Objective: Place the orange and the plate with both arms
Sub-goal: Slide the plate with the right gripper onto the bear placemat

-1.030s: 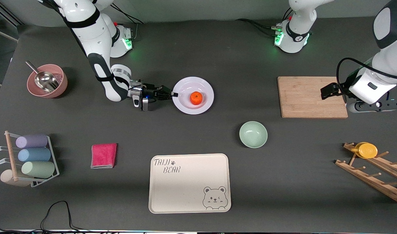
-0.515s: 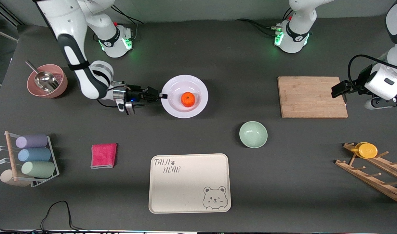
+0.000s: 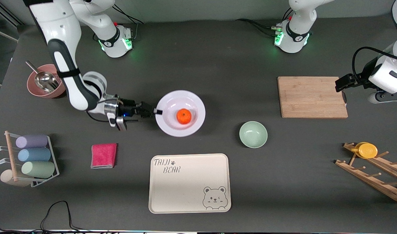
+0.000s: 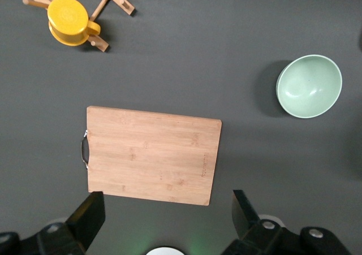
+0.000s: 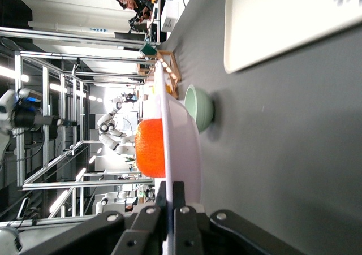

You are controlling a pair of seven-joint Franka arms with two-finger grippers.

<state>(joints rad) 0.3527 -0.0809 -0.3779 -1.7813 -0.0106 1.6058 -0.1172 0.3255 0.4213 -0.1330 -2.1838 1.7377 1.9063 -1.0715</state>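
- The surface point(image 3: 218, 65) is a dark grey mat carrying the cream tray point(image 3: 190, 183) at the edge nearest the front camera, the wooden board point(image 3: 312, 97) toward the left arm's end, and a green bowl point(image 3: 253, 134) between board and tray
- The right arm reaches in from its base and holds its right gripper point(image 3: 154, 111) at the rim of the plate point(image 3: 195, 122); its jaws are clenched on that rim, which the right wrist view shows as a thin edge pinched between the fingertips point(image 5: 180, 201)
- The plate hangs lifted off the surface, roughly level, over the bare mat just farther from the front camera than the tray
- The orange point(image 3: 183, 116) sits loose in the plate's hollow, near its middle
- The left gripper point(image 4: 164, 221) waits over the edge of the board, jaws released and holding nothing
- The step in hand looks like carrying the loaded plate toward the tray, the likely place for it
- The next move calls for keeping the plate level so the orange does not roll off, lowering it flat onto the tray, and only then letting go of the rim
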